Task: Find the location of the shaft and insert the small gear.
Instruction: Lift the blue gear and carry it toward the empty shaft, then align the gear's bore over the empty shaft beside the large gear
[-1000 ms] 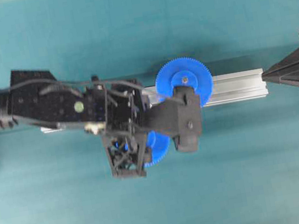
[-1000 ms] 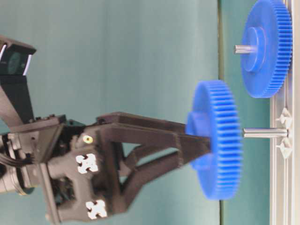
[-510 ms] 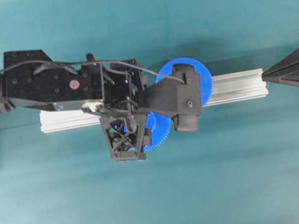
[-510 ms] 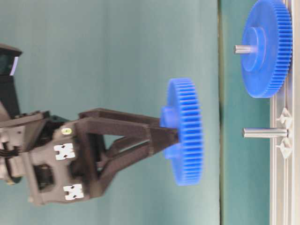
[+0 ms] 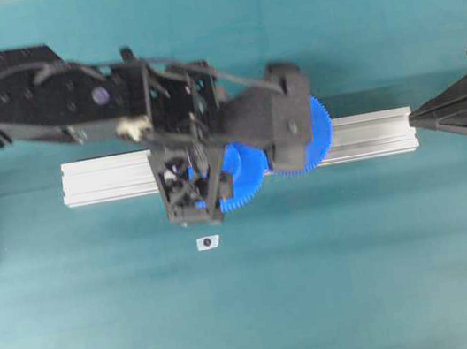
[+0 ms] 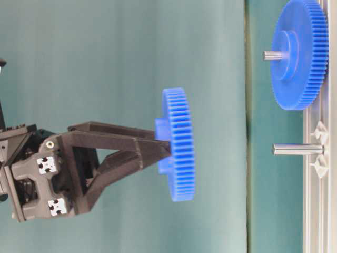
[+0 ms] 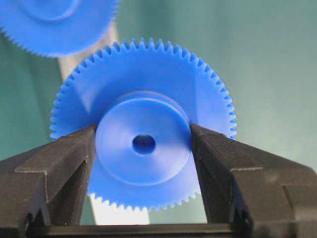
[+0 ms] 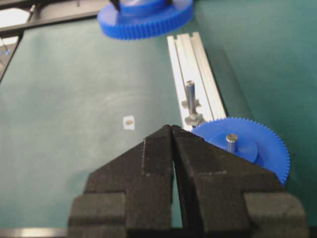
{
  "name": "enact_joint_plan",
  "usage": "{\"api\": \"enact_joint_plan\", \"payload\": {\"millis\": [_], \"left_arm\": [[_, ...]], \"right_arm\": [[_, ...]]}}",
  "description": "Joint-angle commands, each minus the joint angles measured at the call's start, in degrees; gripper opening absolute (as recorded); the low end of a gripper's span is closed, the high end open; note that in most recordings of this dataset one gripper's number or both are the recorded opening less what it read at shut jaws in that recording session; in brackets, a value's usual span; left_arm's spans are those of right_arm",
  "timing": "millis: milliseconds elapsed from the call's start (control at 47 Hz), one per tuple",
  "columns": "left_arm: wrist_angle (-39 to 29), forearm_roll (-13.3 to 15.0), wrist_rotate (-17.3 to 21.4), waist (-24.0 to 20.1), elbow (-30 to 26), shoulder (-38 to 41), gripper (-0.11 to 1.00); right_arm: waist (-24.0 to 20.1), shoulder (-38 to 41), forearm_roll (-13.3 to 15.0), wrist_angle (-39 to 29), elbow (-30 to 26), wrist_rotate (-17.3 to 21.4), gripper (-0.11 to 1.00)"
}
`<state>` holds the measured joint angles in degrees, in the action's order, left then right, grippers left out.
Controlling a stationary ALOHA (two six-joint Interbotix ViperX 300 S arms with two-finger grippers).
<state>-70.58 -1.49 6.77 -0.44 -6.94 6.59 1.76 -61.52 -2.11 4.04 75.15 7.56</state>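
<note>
My left gripper (image 5: pixel 208 183) is shut on the raised hub of the small gear (image 5: pixel 239 182), a bright blue toothed wheel with a dark centre hole. The left wrist view shows the fingers (image 7: pixel 74 163) clamping the small gear (image 7: pixel 148 79) by its hub. In the table-level view the small gear (image 6: pixel 179 145) is held flat, well clear of the shaft (image 6: pixel 297 149) and roughly level with it. The shaft (image 8: pixel 190 94) is a silvery pin standing on the rail. The overhead view hides it under the arm. My right gripper (image 5: pixel 412 118) is shut and empty at the rail's right end.
The aluminium rail (image 5: pixel 370 134) lies across the teal table. The wider blue gear (image 6: pixel 300 52) with a grey pin sits on it beside the shaft and also shows in the right wrist view (image 8: pixel 242 144). A small white square (image 5: pixel 208 242) lies on the mat.
My left gripper has lifted the small gear away from the shaft tip and moved toward the far side, over the rail. The white square on the mat is now uncovered. The right arm has not moved.
</note>
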Motion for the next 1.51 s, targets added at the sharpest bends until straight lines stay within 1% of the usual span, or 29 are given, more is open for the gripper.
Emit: {"api": "enact_joint_plan", "payload": {"millis": [0,128,319,638,872,1021,1276,1382,1489], "left_arm": [[0.5,-0.2,0.3,-1.0,-1.4,-3.0,0.63],[1.4,-0.2,1.1,-2.2,-0.9,-3.3,0.63],[2.2,-0.2,1.6,-2.7,-0.9,-3.0,0.63],[2.3,-0.2,1.5,-3.3,0.4,-2.5,0.63],[2.5,-0.2,1.6,-3.7,1.0,-0.6,0.63],[3.7,-0.2,1.6,-3.7,1.2,0.4,0.63],[6.2,-0.2,1.2,-4.0,5.4,0.8,0.63],[9.1,-0.2,0.7,-4.0,7.6,0.8,0.63],[11.3,-0.2,0.6,-4.0,8.7,0.8,0.63]], "right_arm": [[0.2,0.4,-0.1,0.3,-0.6,0.5,0.05],[0.2,0.3,-0.1,0.3,-0.6,0.5,0.05],[0.2,0.3,-0.1,0.3,-0.5,0.5,0.05],[0.2,0.4,-0.1,0.3,-0.4,0.5,0.05],[0.2,0.3,-0.1,0.3,-0.3,0.5,0.05],[0.4,0.3,-0.1,0.3,-0.3,0.5,0.05],[0.7,0.3,-0.1,0.3,-0.3,0.5,0.05],[1.0,0.3,-0.1,0.3,-0.3,0.5,0.05],[1.1,0.3,-0.1,0.3,-0.3,0.5,0.05]]}}
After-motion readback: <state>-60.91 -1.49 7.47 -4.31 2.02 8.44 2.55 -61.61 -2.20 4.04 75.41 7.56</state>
